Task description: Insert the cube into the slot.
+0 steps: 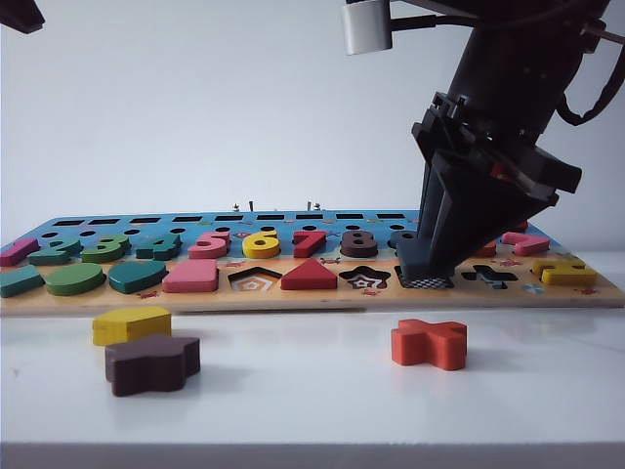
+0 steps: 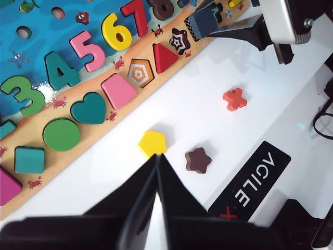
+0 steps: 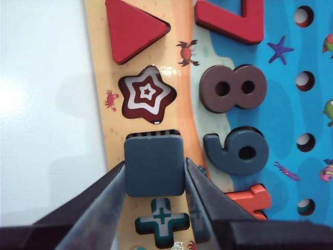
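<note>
White "AGILE X" label (image 2: 253, 179) (black plate), left tool (image 2: 157, 162) clenched, right tool (image 3: 155, 174) grasping cube (image 3: 154, 164) over slot (image 1: 427, 282).

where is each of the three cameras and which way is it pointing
Exterior view: low at the table's front edge, facing the puzzle board side-on; the right arm and right claw show.
Left wrist view: on the left arm, above the table, looking down; the shut left claw shows.
Right wrist view: on the right arm, looking straight down at the cube over the slot; the right claw's fingers clamp it.
All three share the cube, slot and right claw.
</note>
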Available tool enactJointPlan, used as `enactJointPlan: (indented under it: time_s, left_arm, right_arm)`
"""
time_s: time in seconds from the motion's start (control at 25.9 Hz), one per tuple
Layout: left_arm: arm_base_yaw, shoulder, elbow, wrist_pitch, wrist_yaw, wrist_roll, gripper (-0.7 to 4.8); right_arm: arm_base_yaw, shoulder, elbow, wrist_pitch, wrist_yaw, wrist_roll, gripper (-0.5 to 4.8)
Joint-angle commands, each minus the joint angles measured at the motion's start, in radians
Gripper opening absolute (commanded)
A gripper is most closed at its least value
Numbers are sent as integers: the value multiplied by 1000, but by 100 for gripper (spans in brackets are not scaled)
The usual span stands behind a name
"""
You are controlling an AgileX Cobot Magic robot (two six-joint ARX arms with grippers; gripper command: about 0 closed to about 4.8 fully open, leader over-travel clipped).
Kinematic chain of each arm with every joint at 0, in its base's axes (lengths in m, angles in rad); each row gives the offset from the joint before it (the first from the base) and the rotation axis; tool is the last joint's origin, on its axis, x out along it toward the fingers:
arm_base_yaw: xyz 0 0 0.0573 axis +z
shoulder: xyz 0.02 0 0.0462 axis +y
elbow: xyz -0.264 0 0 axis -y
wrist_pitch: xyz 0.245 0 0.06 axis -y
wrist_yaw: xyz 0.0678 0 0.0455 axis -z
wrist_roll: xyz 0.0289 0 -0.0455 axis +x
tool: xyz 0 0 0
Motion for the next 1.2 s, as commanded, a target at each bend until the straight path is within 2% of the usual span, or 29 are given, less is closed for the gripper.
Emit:
enactJointPlan:
  time_s: [0.04, 1.2]
  left_arm:
    - [0, -1, 4, 8, 7, -3, 17]
    - [0, -3, 4, 31, 7, -14, 17]
  right_arm:
    - [2, -2, -3, 11, -1, -4, 191]
    - [1, 11, -3, 41, 8, 1, 192]
